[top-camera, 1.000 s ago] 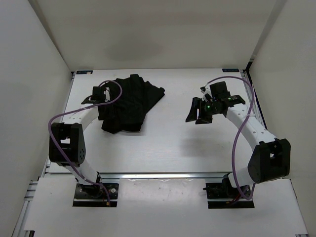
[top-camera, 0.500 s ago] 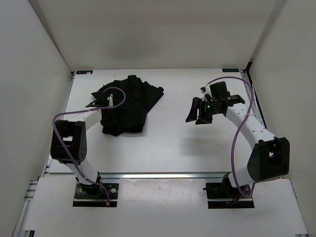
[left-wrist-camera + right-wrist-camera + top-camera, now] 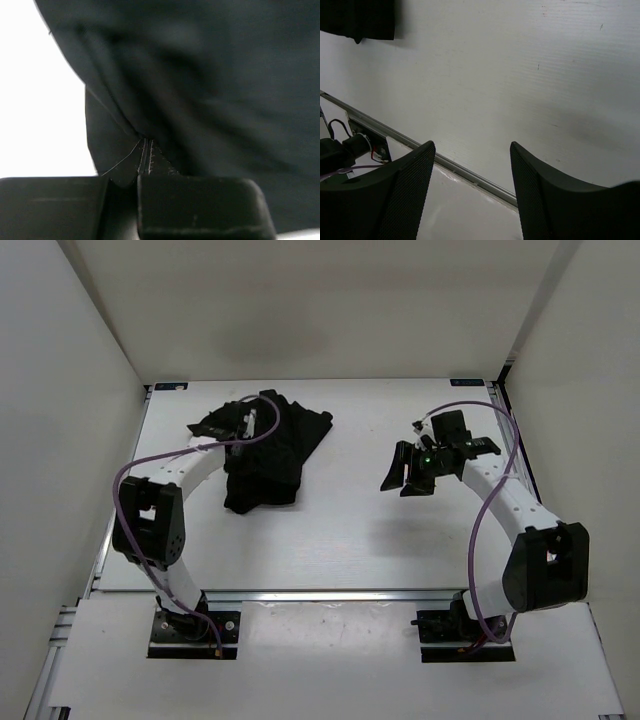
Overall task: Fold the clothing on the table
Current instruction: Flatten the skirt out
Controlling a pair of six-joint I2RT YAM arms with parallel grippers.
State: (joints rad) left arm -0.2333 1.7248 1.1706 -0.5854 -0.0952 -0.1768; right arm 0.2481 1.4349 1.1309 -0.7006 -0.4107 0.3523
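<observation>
The black clothing lies bunched toward 10 o'clock on the white surface, with wrinkled folds running toward 1 o'clock. The left hand sits at the garment's 8 o'clock side, pinched tight on a fold of fabric. In the wrist view the cloth is caught between its fingers. The right hand hovers toward 3 o'clock, well apart from the clothing, jaws spread wide and holding nothing.

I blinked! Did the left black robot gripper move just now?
Yes. The black two-finger left gripper slid right, away from the white table's left edge, onto the crumpled black fabric clothing.
</observation>
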